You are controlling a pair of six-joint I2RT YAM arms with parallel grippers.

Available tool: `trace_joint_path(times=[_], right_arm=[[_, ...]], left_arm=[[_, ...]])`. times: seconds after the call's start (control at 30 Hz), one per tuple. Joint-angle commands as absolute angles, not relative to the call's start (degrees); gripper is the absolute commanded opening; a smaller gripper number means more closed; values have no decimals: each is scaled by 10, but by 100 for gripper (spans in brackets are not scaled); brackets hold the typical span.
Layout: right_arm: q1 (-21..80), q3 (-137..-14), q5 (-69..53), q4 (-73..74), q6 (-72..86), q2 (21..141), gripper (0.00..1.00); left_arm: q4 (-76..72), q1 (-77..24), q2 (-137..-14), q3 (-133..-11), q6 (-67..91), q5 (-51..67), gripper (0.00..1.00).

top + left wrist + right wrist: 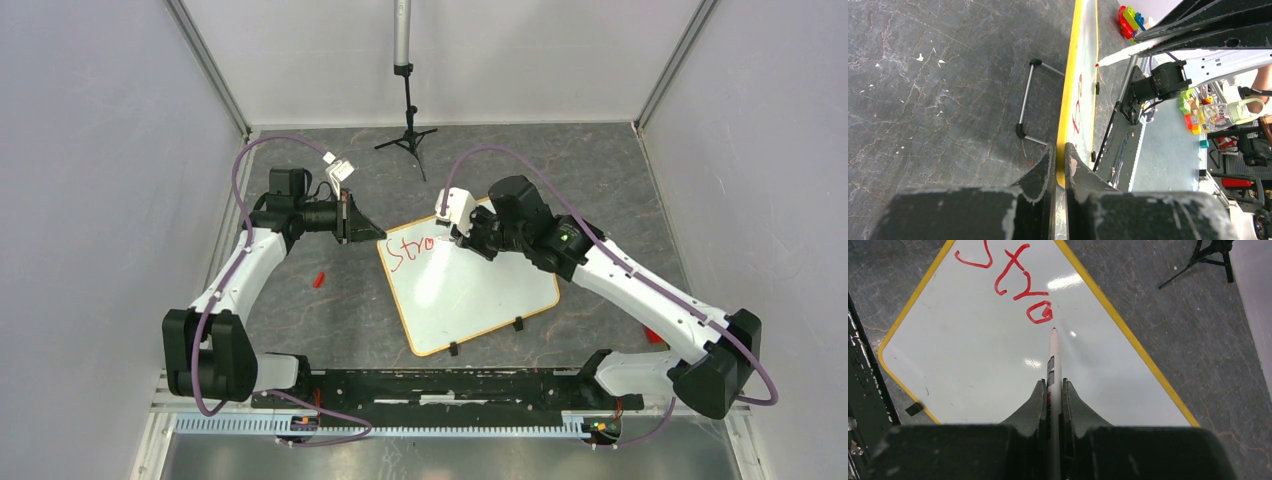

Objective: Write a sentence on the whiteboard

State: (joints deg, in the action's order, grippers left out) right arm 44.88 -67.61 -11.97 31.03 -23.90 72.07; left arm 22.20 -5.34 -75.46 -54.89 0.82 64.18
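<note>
The right claw (1053, 385) is clenched on a marker (1053, 355). Its long axis runs straight out from the jaws, with the tip pointing left at the whiteboard (998, 370), just beside the "o" ending the sentence (1047, 314), which so far reads "Stro". Whether the tip touches is unclear.

The left claw (1059, 155) is clenched on the board's left corner frame, steadying it.

The board stands tilted mid-surface (330, 320), with its long axis left to right and the right end angled far.

Writing looks barely begun. The next letter needs light contact and a short step right.
</note>
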Motion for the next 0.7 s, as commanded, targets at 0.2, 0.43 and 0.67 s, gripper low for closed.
trace_joint_path(times=[0.2, 0.43, 0.67], right_arm=[[434, -696, -163, 319, -235, 733, 0], [416, -697, -187, 326, -242, 732, 0], [412, -694, -195, 327, -251, 727, 0]], left_arm=[[265, -68, -739, -562, -34, 634, 3], [316, -78, -744, -585, -76, 626, 2], [358, -97, -754, -614, -105, 601, 2]])
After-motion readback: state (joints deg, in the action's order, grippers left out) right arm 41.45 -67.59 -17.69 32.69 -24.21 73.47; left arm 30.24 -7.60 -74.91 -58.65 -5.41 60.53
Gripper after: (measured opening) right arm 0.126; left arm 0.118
